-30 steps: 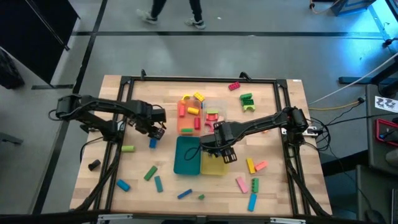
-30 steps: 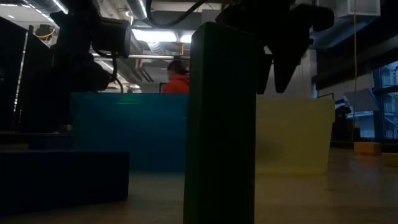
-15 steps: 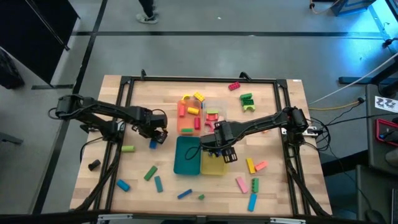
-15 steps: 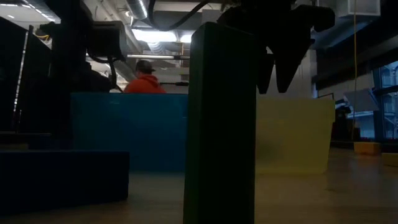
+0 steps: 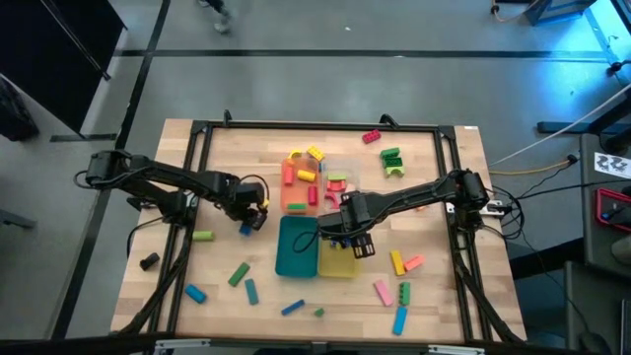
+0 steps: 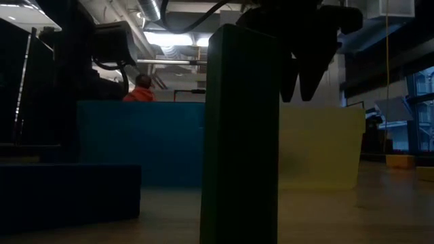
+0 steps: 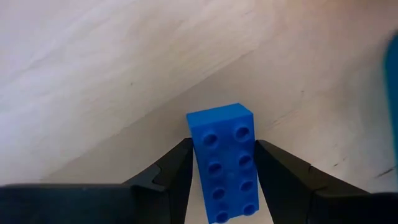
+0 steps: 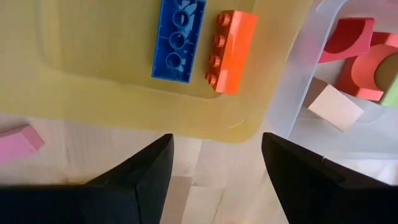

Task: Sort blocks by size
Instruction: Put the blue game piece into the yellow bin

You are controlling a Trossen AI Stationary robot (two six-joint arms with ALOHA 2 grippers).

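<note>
My left pincer (image 7: 219, 163) straddles a blue brick (image 7: 224, 162) on bare wood just beside the teal tray (image 5: 293, 248), fingers flanking its long sides; whether they press it yet I cannot tell. My right pincer (image 8: 214, 158) hangs wide and empty over the yellow tray (image 8: 81, 74), where a blue bar (image 8: 179, 38) and orange brick (image 8: 231, 41) already lie. If my left fingers bite off-centre, the brick could twist or slip free on lifting, I judge.
</note>
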